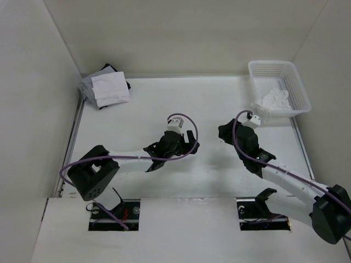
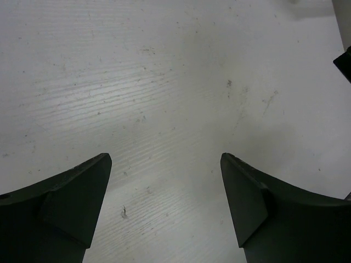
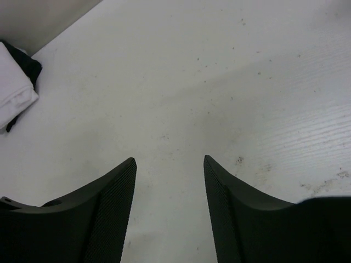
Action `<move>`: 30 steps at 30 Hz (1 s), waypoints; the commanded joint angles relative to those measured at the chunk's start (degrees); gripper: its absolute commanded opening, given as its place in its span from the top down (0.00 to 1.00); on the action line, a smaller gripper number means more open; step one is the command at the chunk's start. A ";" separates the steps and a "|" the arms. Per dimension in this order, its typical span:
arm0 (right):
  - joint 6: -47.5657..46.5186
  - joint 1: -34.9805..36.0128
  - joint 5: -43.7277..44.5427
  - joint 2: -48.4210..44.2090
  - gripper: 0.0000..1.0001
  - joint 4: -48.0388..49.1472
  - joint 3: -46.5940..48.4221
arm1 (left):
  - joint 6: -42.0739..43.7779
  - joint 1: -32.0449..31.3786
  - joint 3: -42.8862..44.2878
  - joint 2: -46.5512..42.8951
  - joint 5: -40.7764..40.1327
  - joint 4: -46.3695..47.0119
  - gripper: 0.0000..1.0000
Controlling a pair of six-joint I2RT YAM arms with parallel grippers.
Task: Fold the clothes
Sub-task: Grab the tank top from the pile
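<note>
Clothes [image 1: 276, 99]: a crumpled white garment lying in the basket at the far right of the desk [image 1: 164, 104], with neither arm touching it. It is not yet spread out, so I judge folding has not begun.
Cloth pile [image 1: 107, 87]: white, grey and black pieces stacked at the far left corner, well apart from both arms.
Left gripper [image 1: 189, 141]: hovers over bare desk around the middle, jaws spread wide, holding nothing.
Right gripper [image 1: 224, 131]: just right of the left one and nearer the basket, jaws well apart, nothing between them.
Basket [image 1: 299, 87]: white mesh plastic at the far right, looks light.
Risk: the right gripper points away from the basket, so it must swing round first. A shallow pinch could catch only a loop or a fold and the thin fabric would slip out. A snag on the mesh would lift or drag the basket along with the garment. Reaching left instead would take the wrong cloth.
Views: only the top view shows the garment and the basket. The left wrist view shows its gripper [image 2: 164, 164] over speckled, bare desk. The right wrist view shows its gripper [image 3: 170, 161] facing the pile [image 3: 13, 87] at upper left.
</note>
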 commanded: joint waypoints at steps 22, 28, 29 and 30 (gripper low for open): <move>-9.52 -42.34 -4.78 54.30 0.68 -25.00 70.76 | 1.09 1.94 -4.96 -1.39 6.17 15.52 0.48; -10.84 -46.84 -6.88 61.09 0.41 -29.58 72.89 | -0.31 3.26 -4.78 -1.04 7.14 15.70 0.43; -11.36 -46.58 -7.85 61.70 0.39 -30.10 72.89 | -0.57 3.44 -4.78 -1.04 7.23 15.87 0.42; -11.63 -46.57 -8.55 62.14 0.39 -30.28 72.89 | -1.01 3.70 -4.87 -1.04 7.49 16.14 0.42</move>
